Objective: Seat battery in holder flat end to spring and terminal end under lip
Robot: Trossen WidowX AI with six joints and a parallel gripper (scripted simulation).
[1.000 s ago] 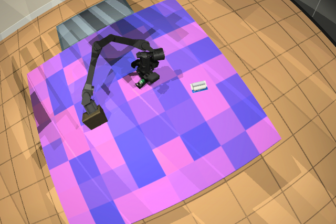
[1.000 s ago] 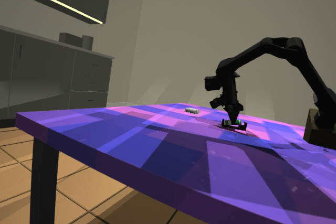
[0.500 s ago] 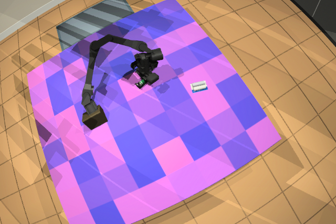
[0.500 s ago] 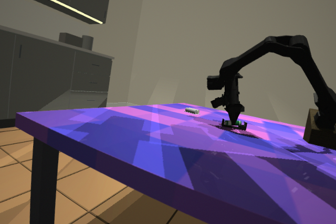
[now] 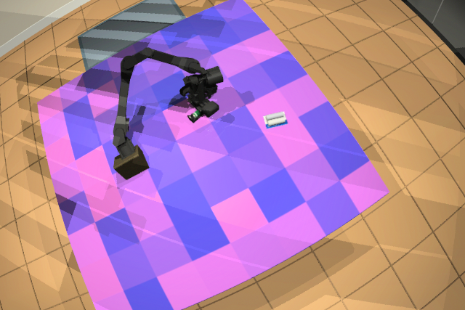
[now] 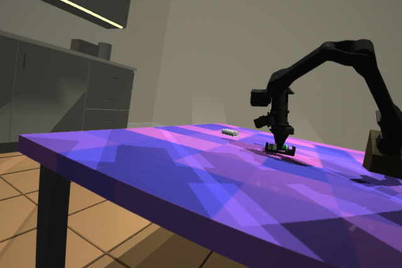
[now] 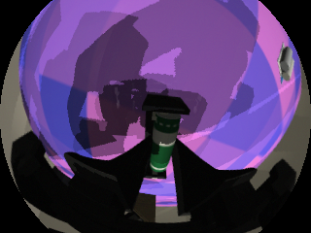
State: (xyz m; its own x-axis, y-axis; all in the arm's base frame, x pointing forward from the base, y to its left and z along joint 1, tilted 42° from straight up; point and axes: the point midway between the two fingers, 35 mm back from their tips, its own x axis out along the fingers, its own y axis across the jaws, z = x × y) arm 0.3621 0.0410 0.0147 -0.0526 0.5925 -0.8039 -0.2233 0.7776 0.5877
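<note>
The battery [image 5: 197, 113] [image 6: 284, 147] [image 7: 162, 150], green with a grey band, lies lengthwise in the black holder [image 6: 293, 152] [image 7: 166, 103]. In the exterior view it looks nearly level between the holder's two end walls. In the wrist view one end is close to the holder's wide end piece and the other near its opposite wall. My gripper [image 6: 279, 147] [image 7: 162, 140] points down and is shut on the battery from both sides, around its middle. The spring, the exact fit under the lip and the battery's underside cannot be made out.
A small white and grey object with a blue edge [image 5: 275, 119] [image 6: 230, 132] [image 7: 286, 63] lies on the patchwork table [image 5: 240, 207] [image 6: 146, 193], away from the holder. The arm's brown base block [image 5: 131, 165] [image 6: 373, 154] stands on the table's other side.
</note>
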